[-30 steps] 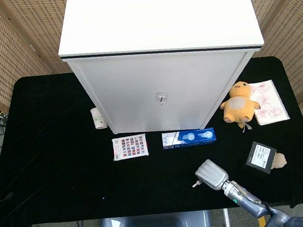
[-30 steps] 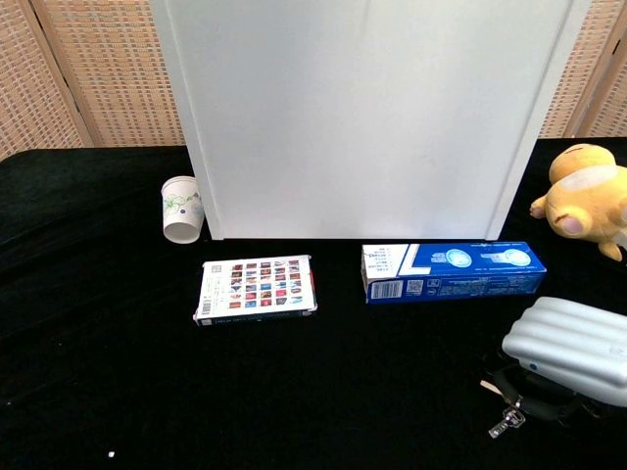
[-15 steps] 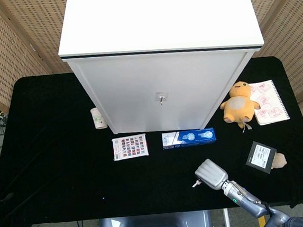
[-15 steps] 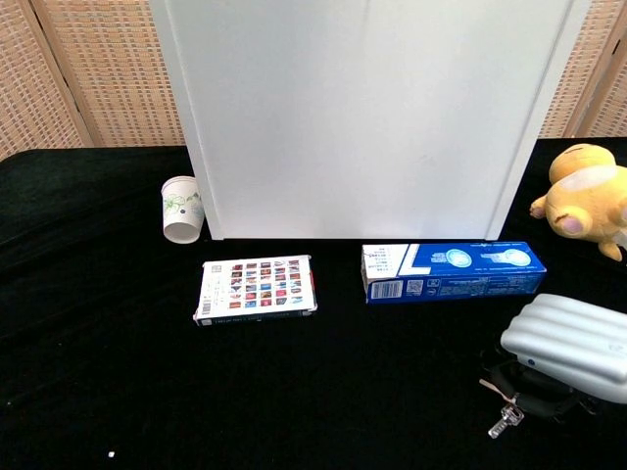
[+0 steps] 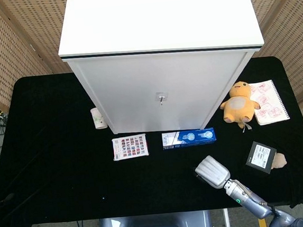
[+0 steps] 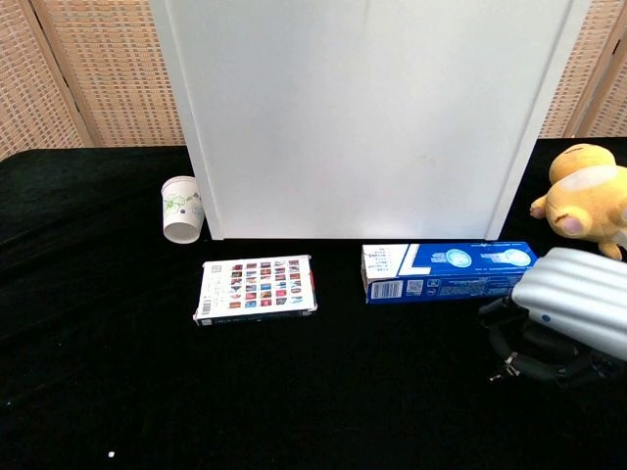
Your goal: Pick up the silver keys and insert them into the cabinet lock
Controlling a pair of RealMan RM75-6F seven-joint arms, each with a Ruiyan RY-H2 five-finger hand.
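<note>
Beneath the right hand (image 6: 576, 311), near the front right of the black-clothed table (image 5: 54, 154): silver keys (image 6: 506, 370), almost wholly hidden, with only a small pale tip poking out on the chest view. Seemingly pinched among dark fingers (image 6: 529, 354) curled in under the ribbed silver back of the hand. Not visible at all from the head view, covered there by the hand. No telling whether the tip touches the cloth or hangs just clear of it.

Just behind the hand, lying flat along the cabinet's foot: blue toothpaste box (image 5: 188, 137), its right end overlapped by the hand on the chest view. Further left, beside it and apart from it: flat pack printed with small coloured squares (image 5: 129, 147). At the cabinet's left front corner, lying on its side: paper cup (image 5: 99, 118).

Standing at the back middle of the table: tall white cabinet (image 5: 159, 17), with the cabinet lock (image 5: 161, 97) in the middle of its front face and something small and metallic hanging from it. Well apart from the keys.

To the right of the cabinet: yellow plush toy (image 5: 239, 103), touching an open notebook (image 5: 268, 101) with red drawings. Nearer the front, right of the hand: small black box (image 5: 261, 157), with a tan lump (image 5: 279, 159) just beside it. Around the table: wicker screens (image 5: 7, 46).
</note>
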